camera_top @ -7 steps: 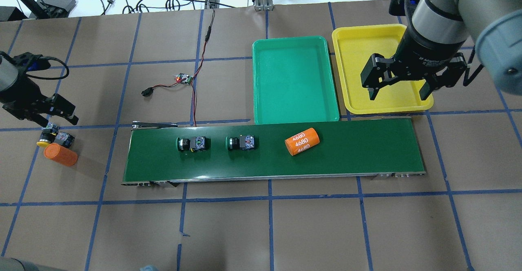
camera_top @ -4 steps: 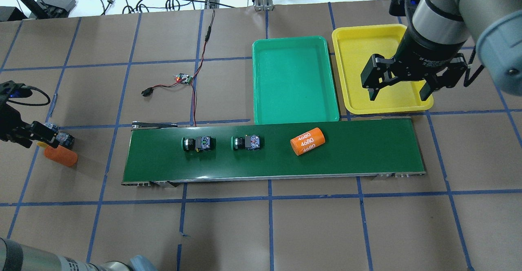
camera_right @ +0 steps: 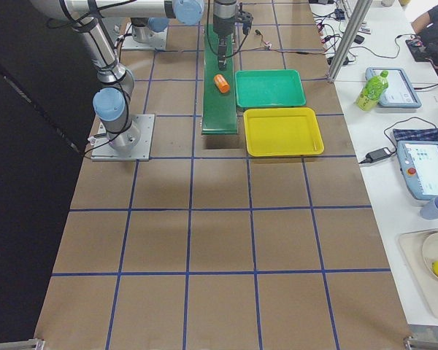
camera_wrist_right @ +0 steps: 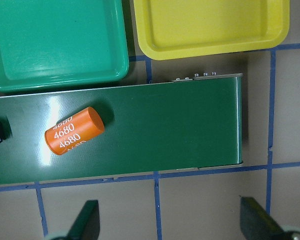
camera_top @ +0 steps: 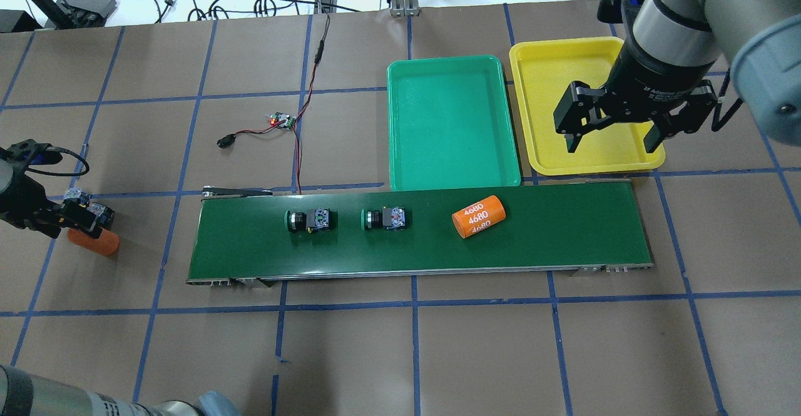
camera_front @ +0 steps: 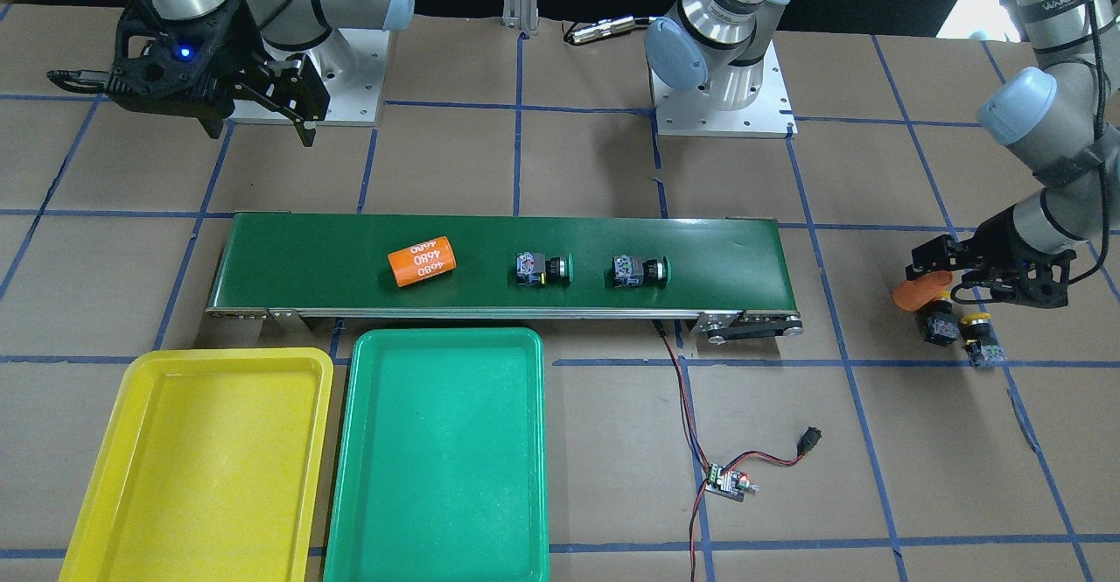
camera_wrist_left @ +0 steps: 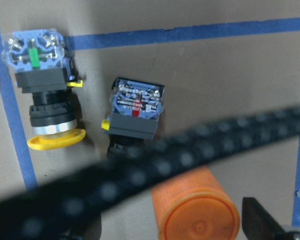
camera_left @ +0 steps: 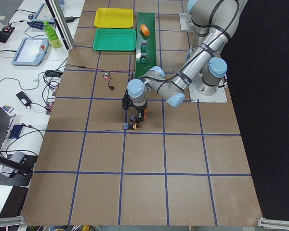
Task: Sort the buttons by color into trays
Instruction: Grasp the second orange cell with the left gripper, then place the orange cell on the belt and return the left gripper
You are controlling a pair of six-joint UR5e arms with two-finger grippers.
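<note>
Table's left end: my left gripper (camera_top: 67,219), jaws apart, empty, hangs over two buttons off belt (camera_top: 563,241). Yellow-cap button (camera_wrist_left: 46,100) and neighbour (camera_wrist_left: 135,112), cap hidden, lie side by side, caps toward me, orange cylinder (camera_wrist_left: 196,212) touching neighbour. Right gripper (camera_top: 612,147) wide open, empty, over belt. Green buttons (camera_top: 310,220) lie along belt, well apart from both.
</note>
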